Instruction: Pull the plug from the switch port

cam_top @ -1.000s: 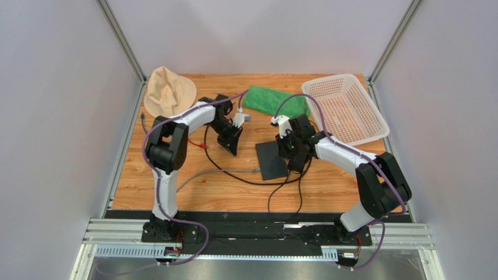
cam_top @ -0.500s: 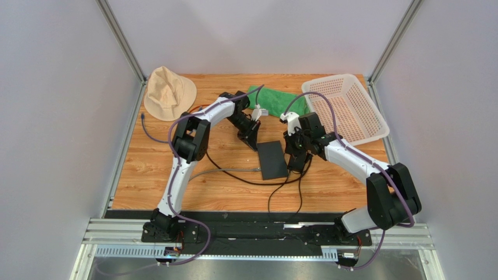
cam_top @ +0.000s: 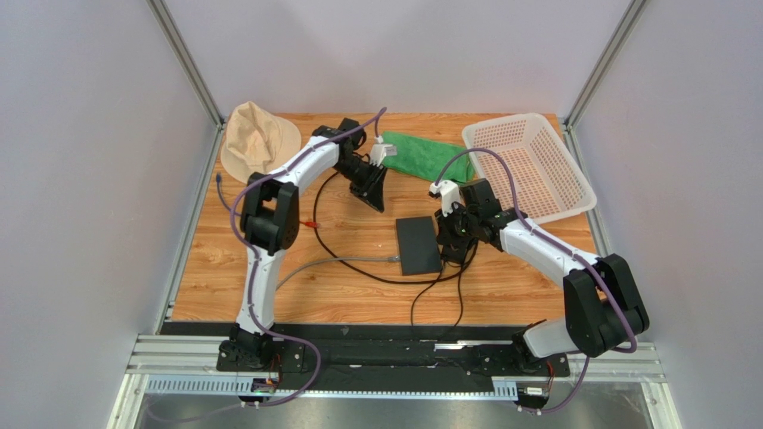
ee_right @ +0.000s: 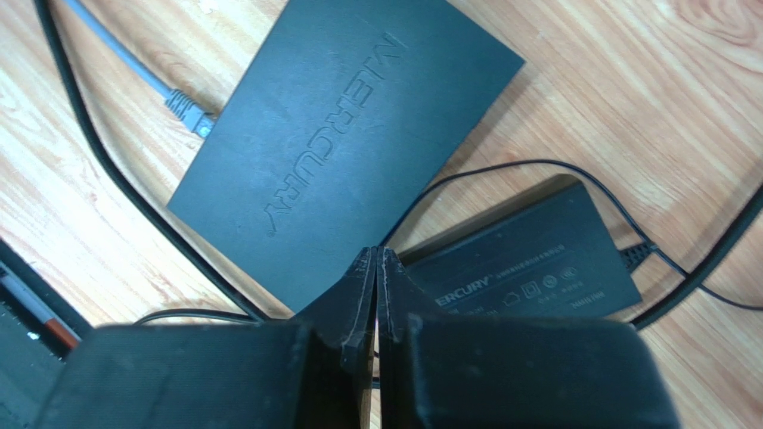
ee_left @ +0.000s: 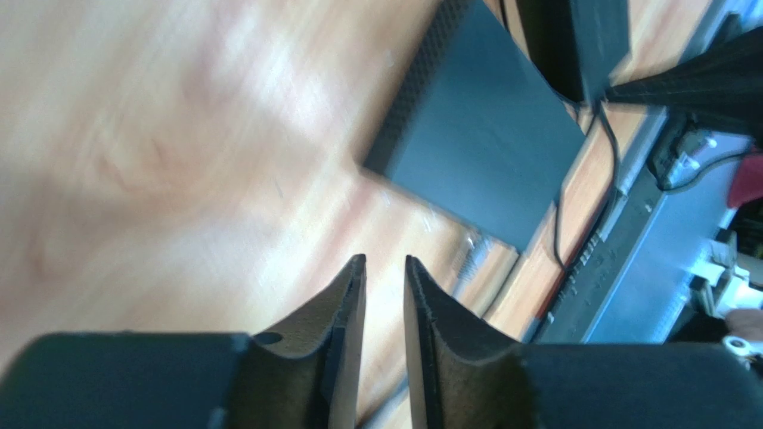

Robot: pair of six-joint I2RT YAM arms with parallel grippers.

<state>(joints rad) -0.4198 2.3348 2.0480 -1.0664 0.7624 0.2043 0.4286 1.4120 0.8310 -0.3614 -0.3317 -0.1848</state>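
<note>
The switch (cam_top: 417, 246) is a flat matte black box in the middle of the table. A grey cable's plug (cam_top: 391, 259) sits in the port on its left edge, which also shows in the right wrist view (ee_right: 190, 113). My right gripper (cam_top: 450, 250) is shut and empty, and its tips (ee_right: 377, 253) hover over the switch's (ee_right: 340, 152) right edge and the black power adapter (ee_right: 528, 259). My left gripper (cam_top: 374, 198) is beyond the switch, above bare wood. Its jaws (ee_left: 385, 261) stand a narrow gap apart, empty, and point toward the switch (ee_left: 484, 152).
A beige hat (cam_top: 258, 138) lies at the far left, a green cloth (cam_top: 425, 154) at the far middle and a white basket (cam_top: 528, 165) at the far right. Black cables (cam_top: 358, 265) loop around the switch toward the near edge. A small red piece (cam_top: 309, 223) lies left of them.
My left arm swung right toward the switch, then drew back toward the far side. My right gripper shifted slightly right. The switch straightened a little and the plug stays in it.
</note>
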